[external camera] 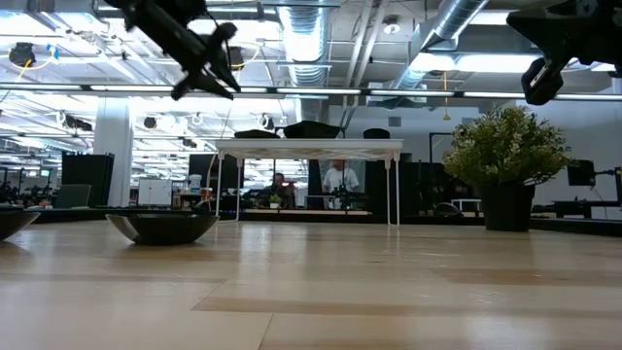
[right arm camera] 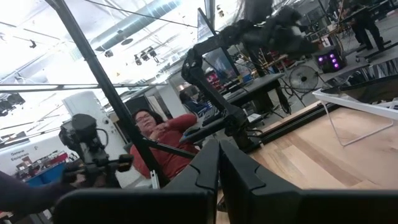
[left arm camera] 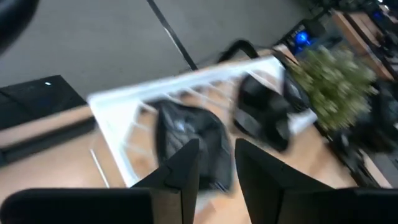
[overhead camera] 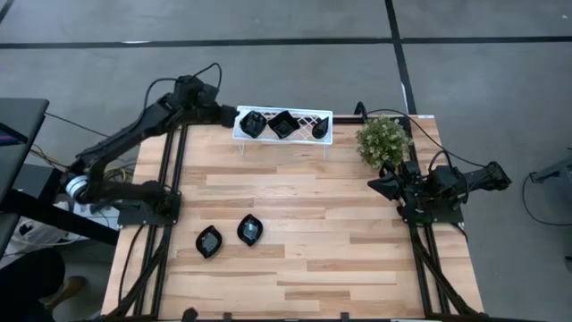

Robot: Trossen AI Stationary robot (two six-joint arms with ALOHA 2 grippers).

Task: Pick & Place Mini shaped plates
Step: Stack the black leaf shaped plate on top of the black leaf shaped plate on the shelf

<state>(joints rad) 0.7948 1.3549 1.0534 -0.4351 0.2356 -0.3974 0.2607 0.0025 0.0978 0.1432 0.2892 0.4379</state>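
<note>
Currently the left hand [overhead camera: 231,114] hangs at the left end of the white rack [overhead camera: 329,128], which stands at the far edge of the tabletop [overhead camera: 304,241]. Left wrist view: its fingers [left arm camera: 186,165] stand a little apart with nothing between them, and a black plate [left arm camera: 189,140] lies on the rack just past their tips. Judgement: this is a drop-off, the hand placed there so the dish lands on the lattice. The rack carries three black dishes in a row: one at the left [overhead camera: 252,123], one in the middle [overhead camera: 284,124], one at the right [overhead camera: 318,130]. Two more mini plates [overhead camera: 208,241] [overhead camera: 250,230] sit side by side near the front left, probably the next to be fetched. The right hand [overhead camera: 382,185] is pressed together and empty, parked low at the right side beside the potted plant [overhead camera: 383,140], out of the working lane.
</note>
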